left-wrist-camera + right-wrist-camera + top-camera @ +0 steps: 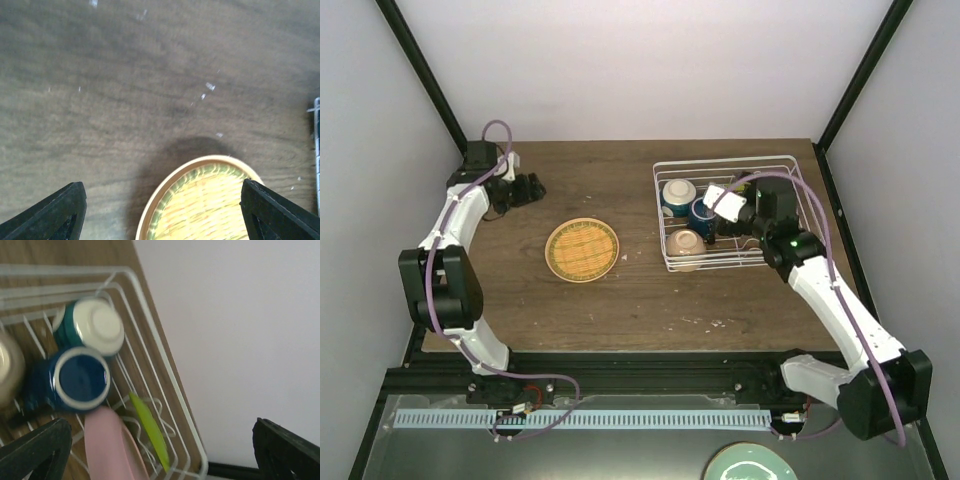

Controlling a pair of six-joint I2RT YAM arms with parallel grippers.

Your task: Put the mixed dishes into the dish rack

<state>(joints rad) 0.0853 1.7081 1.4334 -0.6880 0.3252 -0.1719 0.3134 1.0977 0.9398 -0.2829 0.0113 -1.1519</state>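
Observation:
The white wire dish rack (720,162) stands at the right of the table. My right gripper (718,228) hovers over it, open and holding nothing (160,452). Beneath it in the rack (165,355) a pink plate (107,445) and a lime green plate (150,432) stand on edge. Beside them are the dark blue mug (80,380), an upturned bowl with a teal side (92,325) and a cream bowl (10,370). The woven yellow plate (581,249) lies flat mid-table. My left gripper (530,187) is open, back left of it and above the wood, with the plate (205,205) low between its fingers (50,215).
A pale teal plate (748,463) lies below the table's near edge, by the arm bases. Pale walls and black frame posts close in the table at the back and sides. Small white specks dot the wood (210,86).

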